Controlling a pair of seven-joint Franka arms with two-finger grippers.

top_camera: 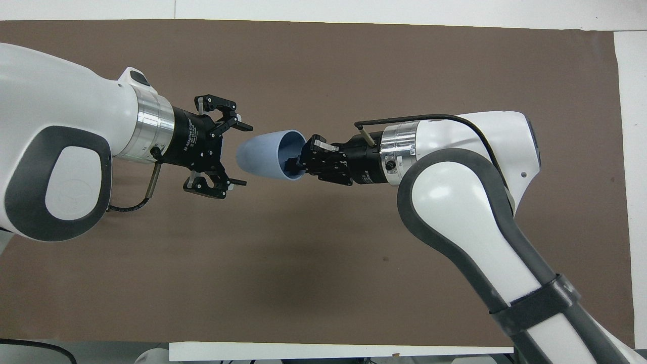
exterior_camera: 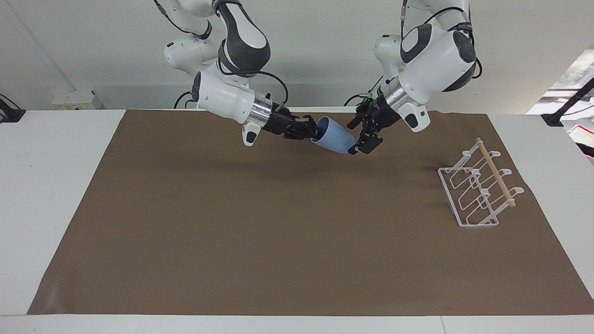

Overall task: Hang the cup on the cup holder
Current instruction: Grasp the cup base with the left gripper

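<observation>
The light blue cup (exterior_camera: 332,138) is held up in the air on its side over the part of the mat nearest the robots. My right gripper (exterior_camera: 312,131) is shut on the cup's rim, one finger inside it. The cup also shows in the overhead view (top_camera: 263,159), with the right gripper (top_camera: 298,164) at its mouth. My left gripper (exterior_camera: 355,138) is open, and its fingers stand on either side of the cup's closed end (top_camera: 246,154) without gripping it. The white wire cup holder (exterior_camera: 480,190) with its wooden dowel stands on the mat toward the left arm's end. In the overhead view the left arm hides it.
A brown mat (exterior_camera: 278,232) covers most of the white table (exterior_camera: 46,185). Nothing else lies on the mat.
</observation>
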